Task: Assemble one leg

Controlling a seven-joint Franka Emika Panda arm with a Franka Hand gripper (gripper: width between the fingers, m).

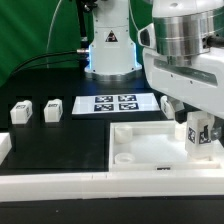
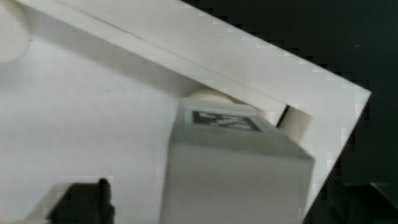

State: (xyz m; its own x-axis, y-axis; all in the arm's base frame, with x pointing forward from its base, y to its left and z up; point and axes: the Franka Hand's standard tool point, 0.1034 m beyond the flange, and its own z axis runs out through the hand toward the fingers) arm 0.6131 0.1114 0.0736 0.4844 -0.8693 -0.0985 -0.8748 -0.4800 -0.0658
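Note:
My gripper is low over the right corner of the large white tray, with its jaws on either side of a leg. The leg stands upright at the tray's corner with its marker facing the camera. In the wrist view this leg fills the middle, and its round end sits against the tray's corner rim. One dark finger shows with a light strip between it and the leg. Two more legs lie at the exterior view's left.
The marker board lies on the black table behind the tray. A small part sits beside it, partly hidden by the arm. A white wall runs along the front and up the left side. The robot base stands at the back.

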